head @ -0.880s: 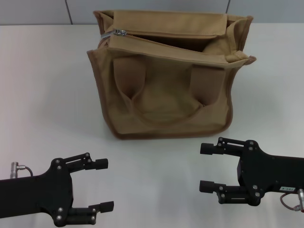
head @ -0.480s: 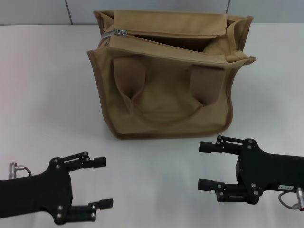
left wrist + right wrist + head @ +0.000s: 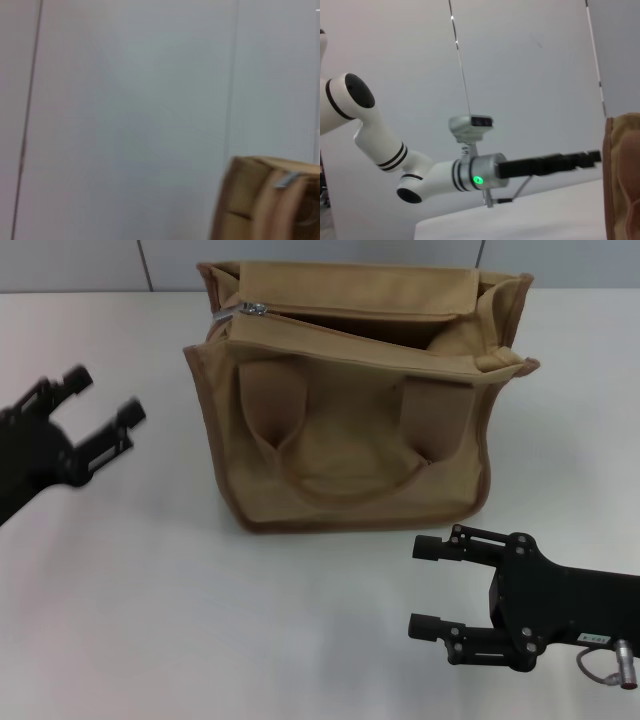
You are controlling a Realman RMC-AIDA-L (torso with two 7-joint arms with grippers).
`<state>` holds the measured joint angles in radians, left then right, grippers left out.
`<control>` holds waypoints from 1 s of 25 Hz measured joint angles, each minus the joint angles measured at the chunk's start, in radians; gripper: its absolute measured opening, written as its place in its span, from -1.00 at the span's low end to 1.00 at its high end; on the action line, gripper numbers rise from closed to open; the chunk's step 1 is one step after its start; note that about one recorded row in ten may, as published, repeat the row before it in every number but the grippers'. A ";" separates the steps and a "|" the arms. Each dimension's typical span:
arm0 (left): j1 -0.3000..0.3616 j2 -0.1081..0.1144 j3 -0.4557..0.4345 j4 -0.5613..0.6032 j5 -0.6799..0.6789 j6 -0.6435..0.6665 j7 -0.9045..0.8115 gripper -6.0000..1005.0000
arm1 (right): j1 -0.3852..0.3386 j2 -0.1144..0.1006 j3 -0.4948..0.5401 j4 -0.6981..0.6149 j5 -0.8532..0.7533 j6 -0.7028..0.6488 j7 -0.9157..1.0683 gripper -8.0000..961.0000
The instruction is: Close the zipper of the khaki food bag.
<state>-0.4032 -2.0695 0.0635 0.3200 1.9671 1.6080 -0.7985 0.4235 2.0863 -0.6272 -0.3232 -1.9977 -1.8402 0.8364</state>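
Note:
The khaki food bag (image 3: 350, 440) stands upright at the table's far middle, its top gaping open. The zipper (image 3: 340, 325) runs along the open top, with its silver pull tab (image 3: 251, 308) at the bag's left end. My left gripper (image 3: 95, 405) is open and empty, raised left of the bag, apart from it. My right gripper (image 3: 425, 585) is open and empty, low in front of the bag's right corner. The left wrist view shows the bag's corner (image 3: 260, 200) and the pull tab (image 3: 285, 179). The right wrist view shows a bag edge (image 3: 622, 175) and the left arm (image 3: 470, 172).
The white table (image 3: 150, 570) spreads around the bag. A grey panelled wall (image 3: 100, 265) runs behind it. One brown looped handle hangs down the bag's front.
My left gripper has risen fast from the near left of the table to mid height left of the bag. My right gripper has shifted slightly nearer and left. The bag has not moved.

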 joint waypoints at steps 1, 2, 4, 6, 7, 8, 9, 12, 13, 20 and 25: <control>-0.017 0.000 0.001 -0.010 -0.007 -0.031 0.000 0.59 | 0.002 0.000 0.003 0.007 0.001 0.002 -0.007 0.55; -0.033 -0.001 0.002 -0.016 -0.007 -0.051 0.003 0.59 | 0.003 0.000 0.005 0.014 0.002 0.004 -0.012 0.55; -0.061 -0.002 0.010 -0.023 -0.004 -0.068 0.009 0.58 | 0.006 0.000 0.005 0.021 0.004 0.007 -0.012 0.55; -0.084 -0.002 0.034 -0.029 -0.003 -0.069 0.010 0.58 | 0.006 0.000 0.005 0.025 0.007 0.011 -0.012 0.54; -0.095 -0.002 0.048 -0.033 -0.004 -0.069 0.009 0.58 | 0.005 0.000 0.005 0.026 0.008 0.013 -0.012 0.54; -0.111 -0.003 0.063 -0.041 -0.011 -0.069 0.009 0.58 | 0.004 0.000 0.006 0.030 0.009 0.022 -0.012 0.54; -0.111 -0.003 0.063 -0.041 -0.011 -0.069 0.009 0.58 | 0.004 0.000 0.006 0.030 0.009 0.022 -0.012 0.54; -0.135 -0.004 0.075 -0.058 -0.012 -0.067 0.009 0.57 | 0.006 0.000 0.006 0.042 0.010 0.035 -0.013 0.54; -0.143 -0.004 0.081 -0.061 -0.011 -0.063 0.006 0.57 | 0.008 0.000 0.006 0.047 0.010 0.041 -0.013 0.54; -0.181 -0.005 0.055 -0.117 -0.086 -0.094 0.008 0.56 | 0.016 0.000 0.006 0.053 0.012 0.050 -0.013 0.53; -0.179 -0.005 0.049 -0.137 -0.140 -0.109 0.005 0.56 | 0.012 0.000 0.006 0.055 0.020 0.052 -0.013 0.53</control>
<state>-0.5824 -2.0745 0.1126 0.1831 1.8267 1.4986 -0.7940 0.4359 2.0863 -0.6212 -0.2680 -1.9775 -1.7886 0.8237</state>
